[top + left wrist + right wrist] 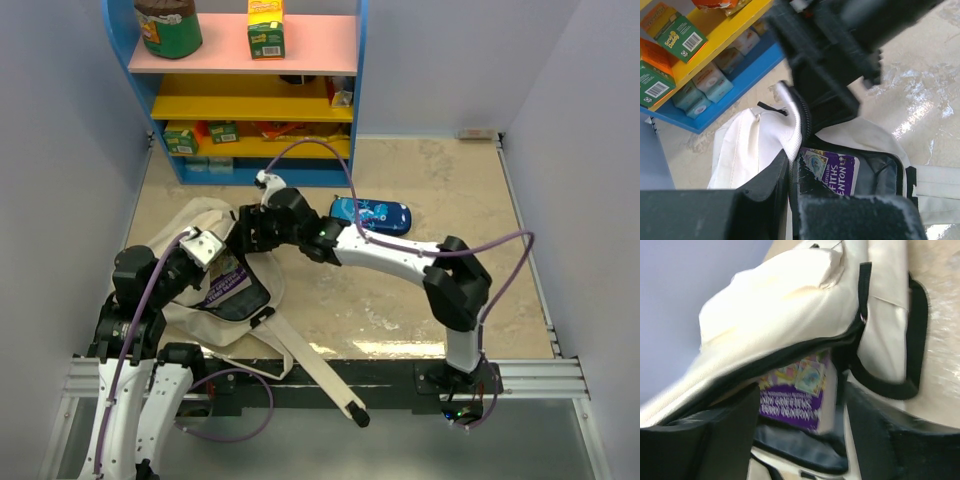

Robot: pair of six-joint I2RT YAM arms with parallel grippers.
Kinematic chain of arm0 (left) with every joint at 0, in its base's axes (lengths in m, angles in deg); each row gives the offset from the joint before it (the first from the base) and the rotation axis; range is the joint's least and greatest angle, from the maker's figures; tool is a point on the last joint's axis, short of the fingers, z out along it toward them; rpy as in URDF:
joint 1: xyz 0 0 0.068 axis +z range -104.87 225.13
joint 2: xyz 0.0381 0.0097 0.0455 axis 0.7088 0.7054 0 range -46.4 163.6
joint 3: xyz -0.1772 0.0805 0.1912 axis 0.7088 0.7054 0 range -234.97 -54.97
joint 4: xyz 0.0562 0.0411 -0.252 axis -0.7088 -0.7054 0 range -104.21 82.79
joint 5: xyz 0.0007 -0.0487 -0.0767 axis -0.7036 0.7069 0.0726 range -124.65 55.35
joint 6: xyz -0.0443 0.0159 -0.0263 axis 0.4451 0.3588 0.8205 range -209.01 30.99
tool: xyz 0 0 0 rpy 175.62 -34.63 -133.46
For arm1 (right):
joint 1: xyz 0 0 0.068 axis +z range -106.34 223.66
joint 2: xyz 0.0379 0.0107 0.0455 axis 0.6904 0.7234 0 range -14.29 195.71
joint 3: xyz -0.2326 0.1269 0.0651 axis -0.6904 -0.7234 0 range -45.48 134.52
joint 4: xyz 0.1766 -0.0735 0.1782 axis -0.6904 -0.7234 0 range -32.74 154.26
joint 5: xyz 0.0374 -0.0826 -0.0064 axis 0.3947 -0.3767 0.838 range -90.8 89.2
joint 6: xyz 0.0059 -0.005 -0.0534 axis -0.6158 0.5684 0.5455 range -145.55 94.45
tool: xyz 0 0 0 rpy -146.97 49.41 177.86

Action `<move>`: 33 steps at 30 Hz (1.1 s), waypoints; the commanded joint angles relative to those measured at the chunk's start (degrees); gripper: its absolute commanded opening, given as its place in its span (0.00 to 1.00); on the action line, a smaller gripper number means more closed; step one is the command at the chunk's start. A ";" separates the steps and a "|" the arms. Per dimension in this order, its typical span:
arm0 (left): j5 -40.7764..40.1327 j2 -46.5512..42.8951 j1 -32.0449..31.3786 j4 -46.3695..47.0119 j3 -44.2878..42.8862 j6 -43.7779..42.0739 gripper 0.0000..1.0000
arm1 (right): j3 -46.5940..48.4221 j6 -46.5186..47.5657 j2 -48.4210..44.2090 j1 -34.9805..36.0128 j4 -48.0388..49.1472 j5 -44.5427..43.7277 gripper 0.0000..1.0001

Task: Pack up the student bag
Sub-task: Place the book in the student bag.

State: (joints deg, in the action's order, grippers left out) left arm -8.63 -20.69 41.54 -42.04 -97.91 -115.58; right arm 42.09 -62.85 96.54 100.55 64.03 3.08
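The student bag [775, 305] is matt cream canvas, softly creased, with a visible weave. Its lining [880, 175] is a smooth dark fabric with a faint sheen, and its strap [310, 365] is flat woven webbing. The book [795, 400] inside has a glossy printed purple cover. The counter [440, 190] looks like polished beige stone and mirrors the light. The left arm's fingers [855, 217] are grainy matt black plastic.

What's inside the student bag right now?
A purple-covered book lies inside the open student bag, against its dark lining. Anything beneath the book or deeper under the cream flap is hidden.
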 commanded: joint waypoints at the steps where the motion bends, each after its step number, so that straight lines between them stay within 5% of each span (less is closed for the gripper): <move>1: 3.51 -4.71 -0.01 5.82 -3.03 0.46 0.00 | -12.05 6.88 -10.09 4.36 1.70 -7.04 0.49; 6: 4.21 -4.80 -0.01 6.00 -2.68 1.17 0.00 | -25.93 4.87 -16.25 9.03 10.41 -9.50 0.06; 8: 4.30 -4.80 -0.01 5.83 -2.59 0.99 0.00 | -28.14 2.86 -17.13 10.26 14.19 -9.42 0.01; 20: 4.48 -4.45 -0.01 5.74 -3.20 1.25 0.00 | -22.54 -0.75 -2.57 11.41 24.83 -14.07 0.00; 33: 4.83 -4.18 -0.01 4.69 -4.35 0.82 0.00 | -4.17 -0.67 11.42 9.65 21.33 -13.29 0.00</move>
State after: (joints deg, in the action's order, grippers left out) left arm -7.73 -20.71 41.54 -42.10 -97.97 -115.56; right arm 33.13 -62.83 106.29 111.60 83.27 -9.25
